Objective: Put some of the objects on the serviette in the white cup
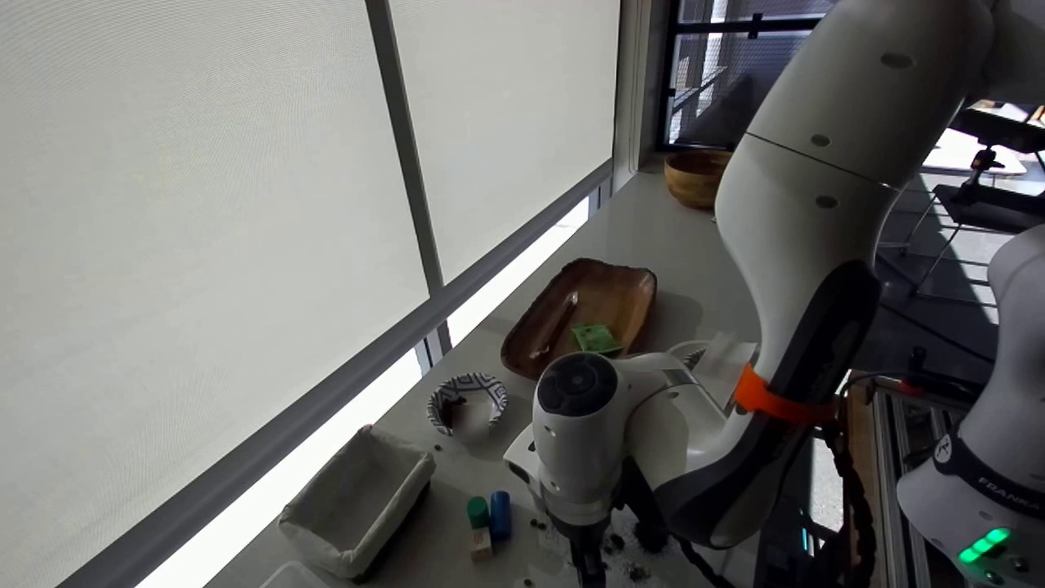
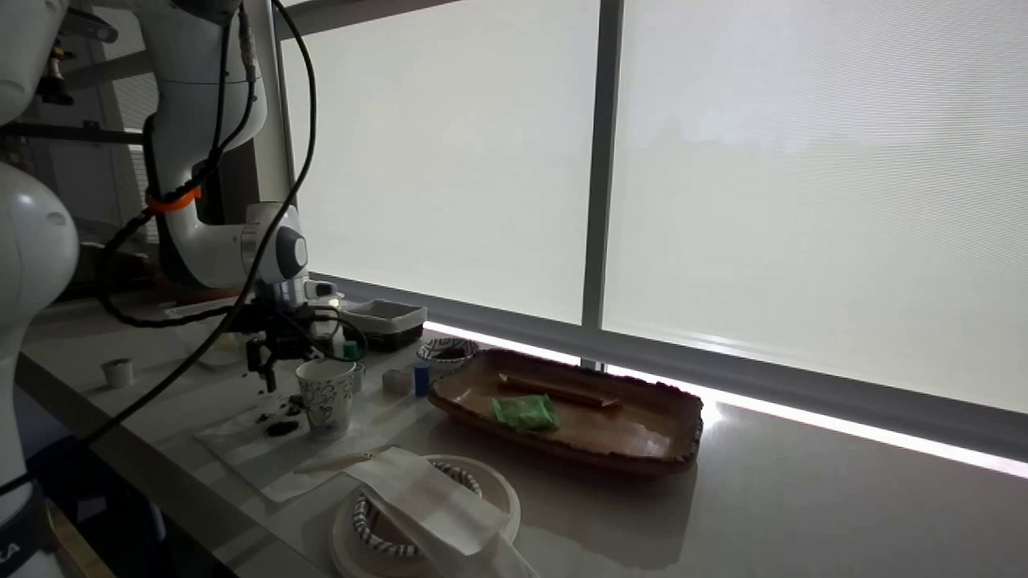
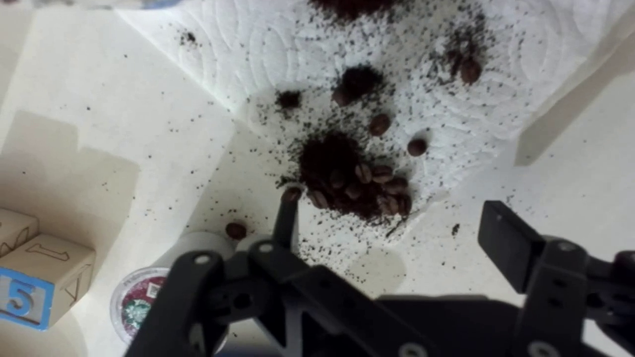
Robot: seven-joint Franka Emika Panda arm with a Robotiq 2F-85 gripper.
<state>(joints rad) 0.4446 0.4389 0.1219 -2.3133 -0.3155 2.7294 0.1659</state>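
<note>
The gripper has its fingers wide apart and grasps nothing. In the wrist view, coffee beans lie in dark grounds at the near corner of the serviette. It seems wise to descend gently, straddle a few beans, and close slowly.

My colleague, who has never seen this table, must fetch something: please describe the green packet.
In an exterior view, find the window blinds, then the brown wooden tray below them. Inside lies the small green packet; its colour separates it from the slim brown item nearby.
</note>
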